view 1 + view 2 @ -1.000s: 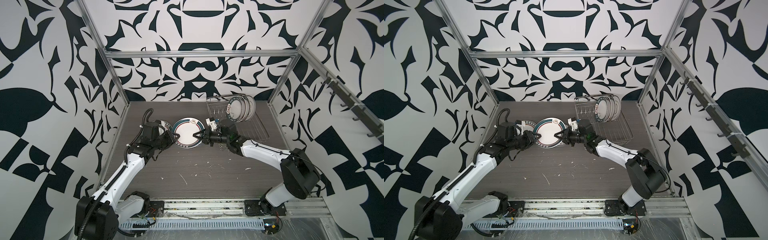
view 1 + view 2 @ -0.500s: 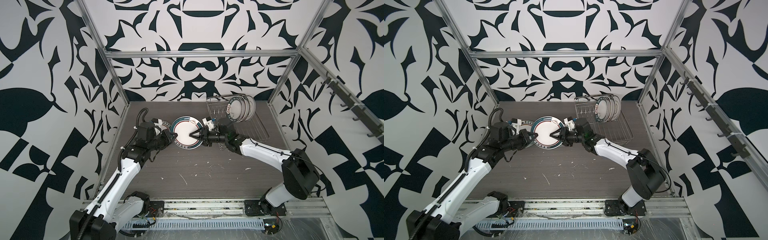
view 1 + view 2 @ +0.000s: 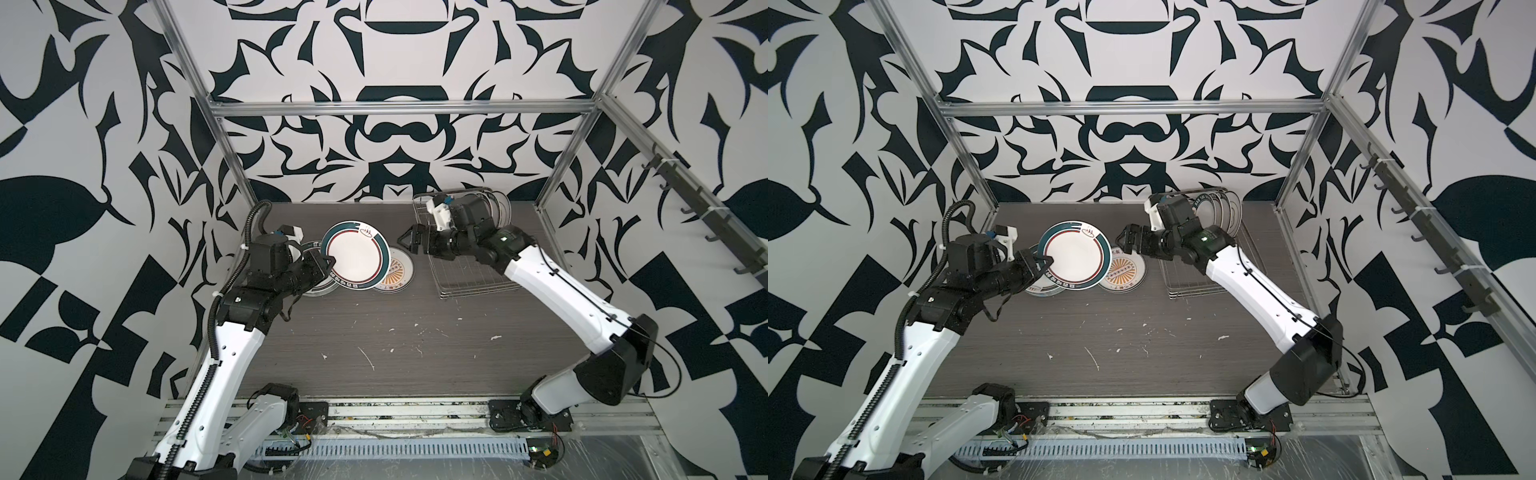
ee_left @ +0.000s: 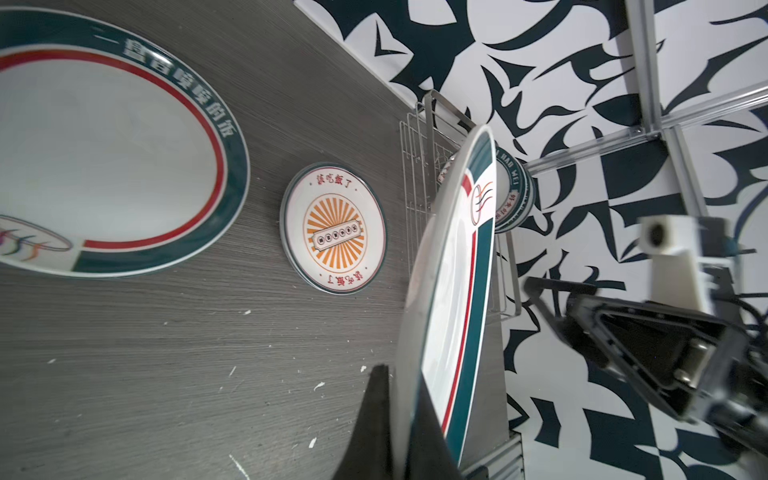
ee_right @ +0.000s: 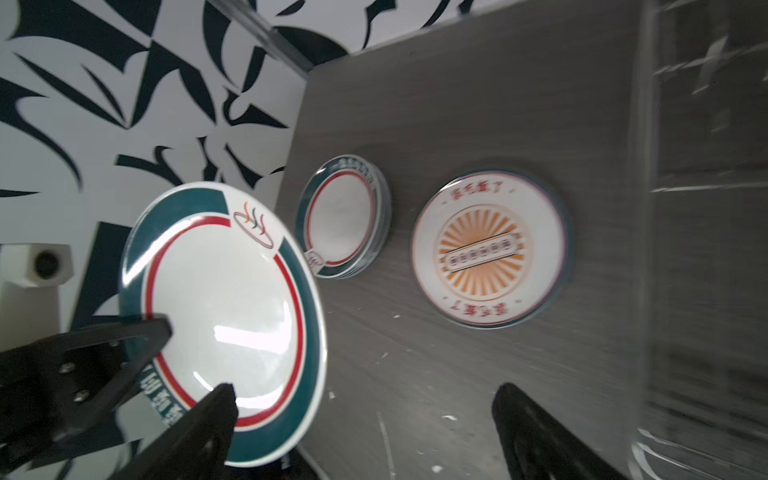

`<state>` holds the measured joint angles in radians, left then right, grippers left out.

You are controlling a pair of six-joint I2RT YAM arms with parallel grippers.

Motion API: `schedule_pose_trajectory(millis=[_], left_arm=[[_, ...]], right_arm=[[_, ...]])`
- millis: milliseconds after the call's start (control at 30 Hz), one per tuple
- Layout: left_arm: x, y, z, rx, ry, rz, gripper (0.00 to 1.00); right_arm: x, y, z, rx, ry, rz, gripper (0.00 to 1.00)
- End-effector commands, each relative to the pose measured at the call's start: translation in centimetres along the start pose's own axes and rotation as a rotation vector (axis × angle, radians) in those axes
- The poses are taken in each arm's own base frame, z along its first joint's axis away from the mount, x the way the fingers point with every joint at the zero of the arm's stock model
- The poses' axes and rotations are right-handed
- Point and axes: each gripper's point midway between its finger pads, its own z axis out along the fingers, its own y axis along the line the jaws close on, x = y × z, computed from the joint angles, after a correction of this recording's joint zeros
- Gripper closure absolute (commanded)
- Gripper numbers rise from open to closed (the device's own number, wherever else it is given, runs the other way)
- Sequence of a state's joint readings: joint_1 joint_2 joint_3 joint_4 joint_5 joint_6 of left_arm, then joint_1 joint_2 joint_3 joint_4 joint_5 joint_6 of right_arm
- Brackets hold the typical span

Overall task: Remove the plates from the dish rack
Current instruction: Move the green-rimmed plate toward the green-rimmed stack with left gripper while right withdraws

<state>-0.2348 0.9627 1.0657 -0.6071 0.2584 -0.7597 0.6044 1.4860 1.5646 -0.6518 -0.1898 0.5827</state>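
My left gripper (image 3: 328,266) (image 4: 405,415) is shut on the left rim of a large white plate with a teal rim (image 3: 357,255) (image 3: 1073,255) (image 4: 457,291) (image 5: 224,291). It holds the plate tilted above a stack of like plates (image 3: 316,289) (image 5: 345,224). My right gripper (image 3: 409,241) (image 3: 1127,241) (image 5: 365,415) stands open and empty, apart from the plate's right rim, in front of the wire dish rack (image 3: 469,278) (image 3: 1192,286). Several plates (image 3: 496,208) (image 3: 1225,208) stand upright at the rack's far end.
A smaller plate with an orange sunburst (image 3: 399,274) (image 4: 334,228) (image 5: 486,249) lies flat on the grey table between the stack and the rack. White scuff marks dot the table's near half. Patterned walls and metal posts close in the sides.
The right gripper has opened, let go of the plate's right rim and drawn back toward the rack. The left gripper now carries the plate alone, a little farther left.
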Motion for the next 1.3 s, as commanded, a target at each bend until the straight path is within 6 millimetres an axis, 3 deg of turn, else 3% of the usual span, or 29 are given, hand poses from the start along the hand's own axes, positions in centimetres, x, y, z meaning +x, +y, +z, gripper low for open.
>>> schedule_pose_trajectory(millis=[0, 133, 533, 800, 1067, 1267], left_arm=[[-0.5, 2.5, 1.1, -0.125, -0.009, -0.016, 1.0], [-0.3, 4.0, 3.9, -0.158, 0.031, -0.04, 1.0], [0.8, 7.1, 10.7, -0.23, 0.151, -0.095, 1.0], [2.0, 8.4, 13.8, -0.288, 0.22, -0.113, 1.0], [2.9, 9.3, 15.5, -0.333, 0.254, -0.124, 1.0], [3.6, 9.5, 16.9, -0.349, 0.285, -0.125, 0.94]], right_arm=[[0.6, -6.8, -4.2, 0.401, -0.014, -0.15, 0.0], [1.0, -10.0, -6.3, 0.562, -0.053, -0.175, 0.0], [3.9, -14.3, -8.1, 0.596, -0.015, -0.092, 0.0], [4.6, -15.3, -9.8, 0.608, -0.019, -0.089, 0.0], [5.3, -15.5, -9.7, 0.588, -0.01, -0.083, 0.0], [5.7, -15.4, -9.8, 0.568, -0.012, -0.09, 0.0]])
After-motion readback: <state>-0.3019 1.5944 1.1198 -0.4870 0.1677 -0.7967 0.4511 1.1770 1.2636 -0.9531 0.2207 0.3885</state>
